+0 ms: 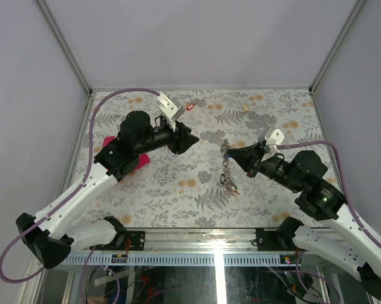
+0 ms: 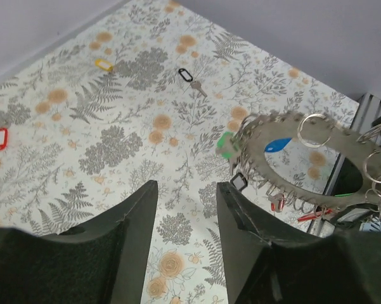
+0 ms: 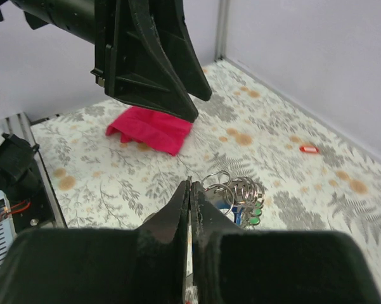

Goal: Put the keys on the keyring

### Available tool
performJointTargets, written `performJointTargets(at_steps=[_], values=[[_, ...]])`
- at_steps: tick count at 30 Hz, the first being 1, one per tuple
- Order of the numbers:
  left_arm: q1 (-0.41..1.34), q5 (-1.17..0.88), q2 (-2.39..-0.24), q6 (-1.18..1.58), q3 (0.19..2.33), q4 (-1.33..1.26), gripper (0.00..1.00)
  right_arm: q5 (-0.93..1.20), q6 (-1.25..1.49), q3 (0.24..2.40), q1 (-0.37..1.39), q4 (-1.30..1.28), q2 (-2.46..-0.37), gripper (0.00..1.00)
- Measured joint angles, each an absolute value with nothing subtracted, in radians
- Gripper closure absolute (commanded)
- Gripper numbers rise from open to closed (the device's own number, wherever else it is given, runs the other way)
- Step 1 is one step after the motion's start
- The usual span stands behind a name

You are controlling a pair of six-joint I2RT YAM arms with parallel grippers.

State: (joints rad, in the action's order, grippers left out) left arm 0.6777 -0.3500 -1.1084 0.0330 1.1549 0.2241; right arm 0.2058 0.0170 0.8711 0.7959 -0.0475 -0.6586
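The black right gripper [image 3: 190, 185], clenched, pinches the large grey metal keyring [image 2: 342, 147] aloft, apparently presenting it; the left gripper [image 2: 187, 187] hovers parted and empty above loose, plastic-tagged silver keys [image 2: 191, 81].

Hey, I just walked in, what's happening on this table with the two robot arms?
The arms are working on getting keys onto a keyring. The right gripper is shut on the keyring, holding it up with many keys already on it. The left gripper faces it, open and empty. A red-tagged key, a black-tagged key and a yellow-tagged key lie loose on the flowered table. A magenta cloth lies near the left arm.
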Motion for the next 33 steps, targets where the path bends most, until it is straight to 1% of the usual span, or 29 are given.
performJointTargets(at_steps=[6,12,16,21,25,33], values=[[0.667,-0.362,-1.136,0.040,1.136,0.215,0.52,0.136,0.010,0.970,0.796,-0.235,-0.689,1.00],[0.667,-0.452,-1.097,0.041,1.104,0.150,0.50,0.154,0.000,0.963,0.796,-0.250,-0.686,1.00],[0.667,-0.526,-1.051,0.060,1.061,0.063,0.52,0.183,0.007,0.951,0.796,-0.221,-0.685,1.00],[0.667,-0.643,-1.004,0.079,1.007,-0.046,0.56,0.309,0.027,0.950,0.796,-0.163,-0.708,1.00],[0.667,-0.741,-0.989,0.082,1.009,-0.095,0.59,0.407,0.058,0.931,0.797,-0.080,-0.704,1.00],[0.667,-0.919,-0.991,0.101,1.051,-0.131,0.66,0.512,0.161,0.909,0.797,0.094,-0.714,1.00]])
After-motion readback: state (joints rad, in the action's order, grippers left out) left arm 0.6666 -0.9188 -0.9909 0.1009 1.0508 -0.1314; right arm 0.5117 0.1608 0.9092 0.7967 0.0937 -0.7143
